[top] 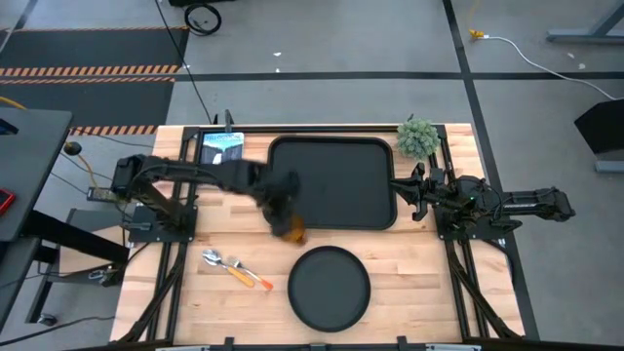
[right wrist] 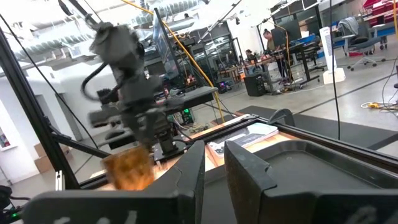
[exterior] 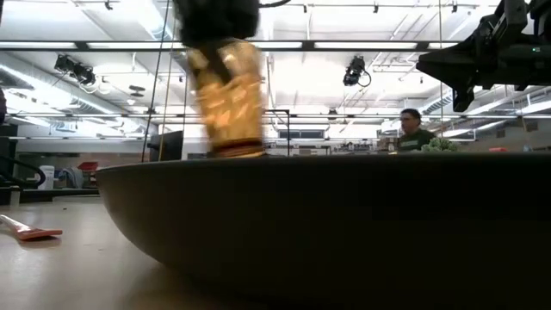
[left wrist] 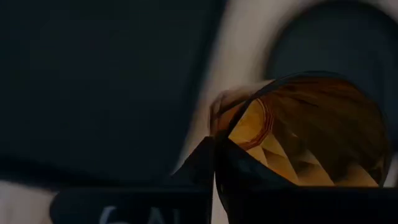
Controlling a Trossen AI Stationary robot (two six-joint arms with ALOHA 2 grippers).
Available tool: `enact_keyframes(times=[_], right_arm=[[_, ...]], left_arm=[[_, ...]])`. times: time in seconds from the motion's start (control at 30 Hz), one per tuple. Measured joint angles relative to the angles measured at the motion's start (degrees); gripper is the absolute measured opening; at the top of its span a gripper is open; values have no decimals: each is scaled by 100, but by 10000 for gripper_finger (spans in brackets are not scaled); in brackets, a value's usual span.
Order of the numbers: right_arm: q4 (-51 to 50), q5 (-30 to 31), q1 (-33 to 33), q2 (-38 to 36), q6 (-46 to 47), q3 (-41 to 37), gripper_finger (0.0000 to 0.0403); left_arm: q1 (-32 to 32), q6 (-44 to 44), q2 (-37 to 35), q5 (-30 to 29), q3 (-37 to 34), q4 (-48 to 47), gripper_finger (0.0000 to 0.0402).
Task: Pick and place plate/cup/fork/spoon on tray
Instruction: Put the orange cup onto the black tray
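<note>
My left gripper (top: 283,210) is shut on the amber ribbed cup (top: 291,231) and holds it in the air just off the near left corner of the black tray (top: 331,161). In the low view the cup (exterior: 225,99) hangs well above table level. The round black plate (top: 329,286) lies flat near the front edge. The fork and spoon (top: 234,268) lie flat to the plate's left, orange handles toward the plate. My right gripper (top: 407,192) waits at the tray's right edge, its fingers a narrow gap apart, holding nothing. My left gripper holds the cup by its wall at the rim (left wrist: 233,132), one finger inside (left wrist: 255,177) and one outside (left wrist: 198,165). The fingers come from above, pointing down. The cup hangs below them, roughly upright and mouth up, lifted clear of the table.
A green fuzzy plant ball (top: 417,136) sits at the tray's far right corner. A blue-and-white card (top: 222,146) lies at the far left beside the tray. Bare wood shows between the tray and the plate. A person (exterior: 413,129) sits in the room beyond the table.
</note>
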Motion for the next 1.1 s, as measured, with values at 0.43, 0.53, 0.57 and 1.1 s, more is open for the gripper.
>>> enact_keyframes(times=[0.43,0.53,0.57,1.1], right_arm=[[92,22,0,26,-1,0,68],[91,25,1,26,0,0,68],[90,27,0,26,1,0,68],[87,46,0,26,1,0,68]], left_arm=[[1679,719,2156,-6,2335,216,18],[1913,812,2758,-8,3166,55,19],[1979,820,2940,-8,3424,71,19],[2345,1118,4652,189,5414,-60,20]])
